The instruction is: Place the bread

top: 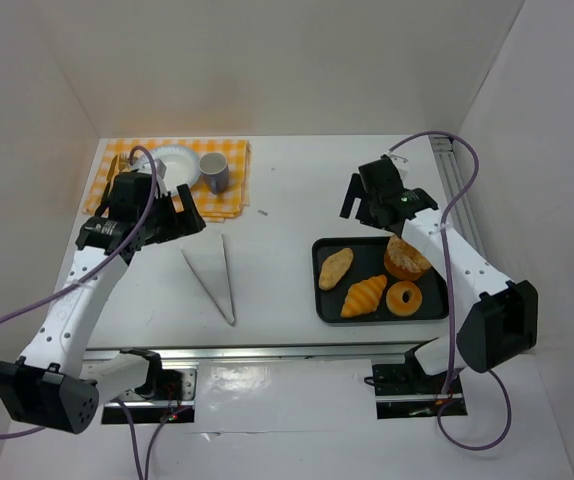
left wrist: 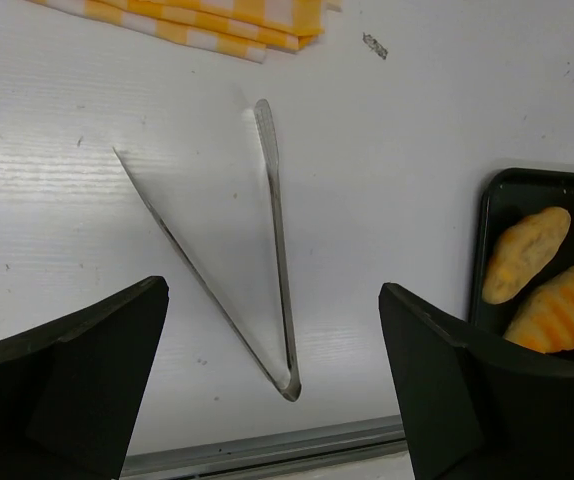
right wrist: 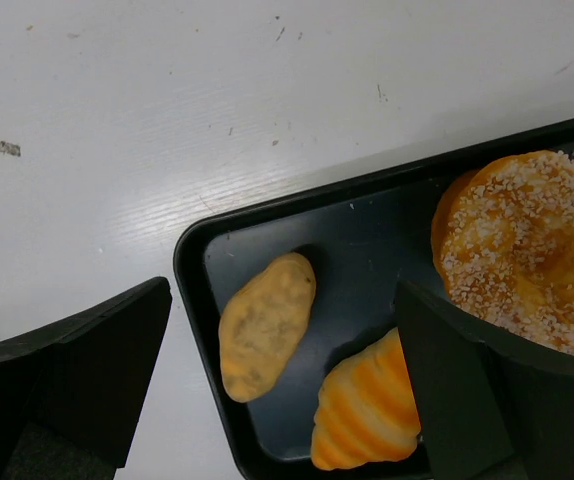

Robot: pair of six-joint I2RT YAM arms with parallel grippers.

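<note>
The bread [top: 404,298], a small glazed ring doughnut, lies in the near right corner of the black tray [top: 323,300]; neither wrist view shows it clearly. My right gripper [top: 359,208] [right wrist: 282,290] is open and empty, hovering over the tray's far left corner above the oval roll [right wrist: 267,325]. My left gripper [top: 185,218] [left wrist: 272,290] is also open and empty, held above the table at the left. Metal tongs [top: 212,275] [left wrist: 279,250] lie spread in a V below it.
The tray also holds a sesame bun [top: 405,258] [right wrist: 527,245], a croissant [top: 364,296] [right wrist: 367,410] and the oval roll [top: 336,267]. At the far left, a yellow checked cloth [top: 232,195] [left wrist: 217,20] carries a white plate [top: 175,160] and a cup [top: 214,172].
</note>
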